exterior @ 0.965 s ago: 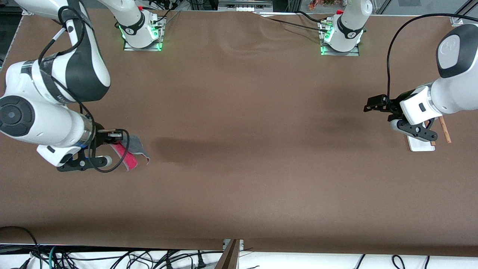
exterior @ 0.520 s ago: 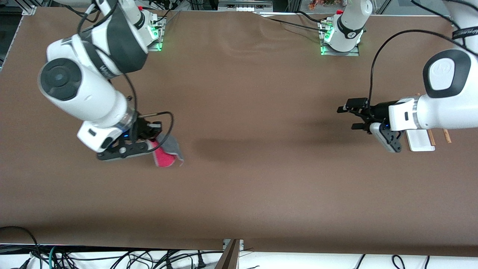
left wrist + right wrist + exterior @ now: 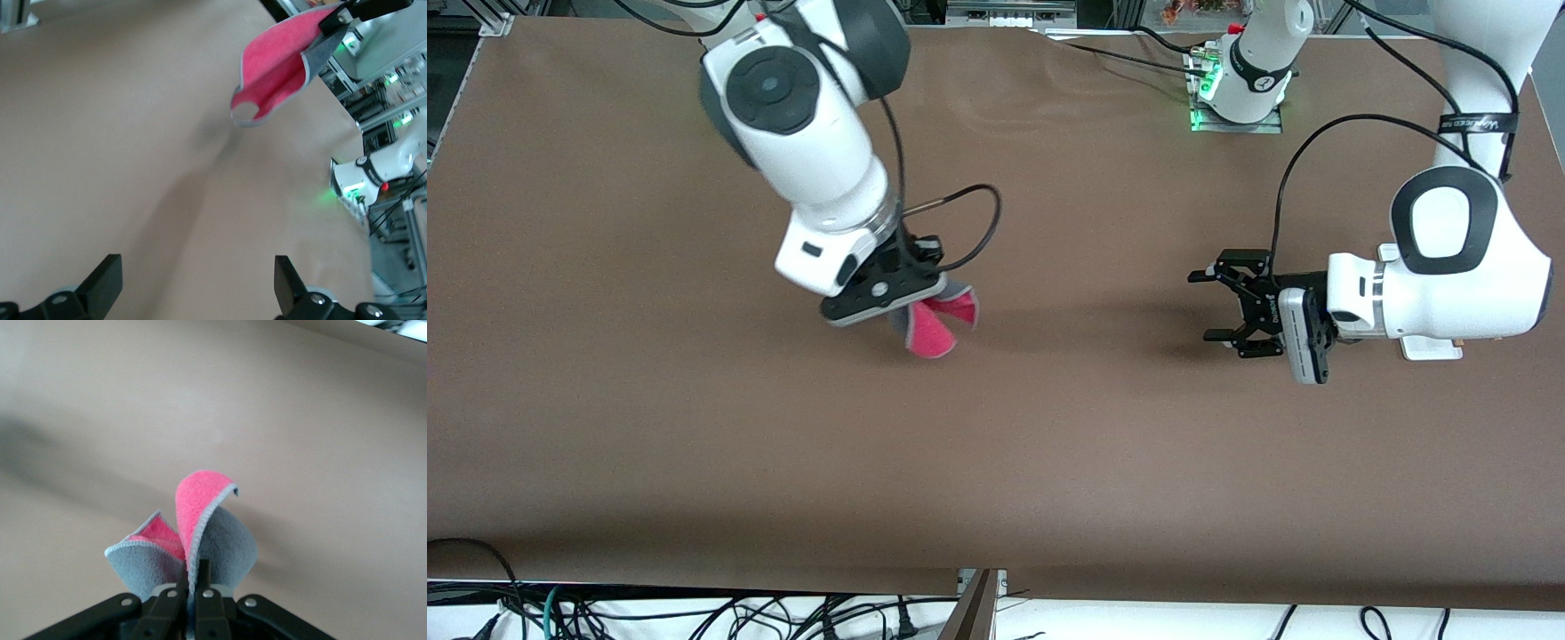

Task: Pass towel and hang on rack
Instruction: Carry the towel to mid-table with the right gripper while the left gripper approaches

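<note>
My right gripper [image 3: 925, 298] is shut on the towel [image 3: 935, 333] and holds it up over the middle of the table. The towel hangs folded, grey outside and pink-red inside. In the right wrist view the towel [image 3: 200, 533] is pinched between the shut fingers of my right gripper [image 3: 193, 583]. My left gripper [image 3: 1211, 304] is open and empty, up in the air, pointing toward the towel with a wide gap between. In the left wrist view the towel [image 3: 280, 73] hangs ahead of my open left gripper [image 3: 197, 287]. The rack [image 3: 1432, 348] shows only a corner of its white base under the left arm.
The brown table [image 3: 1049, 444] is bare around both grippers. The arm bases [image 3: 1236, 98] stand along the edge farthest from the front camera. Cables hang from both wrists.
My right arm has carried the towel from its end of the table to the middle. My left gripper has moved from over the rack toward the middle, staying open.
</note>
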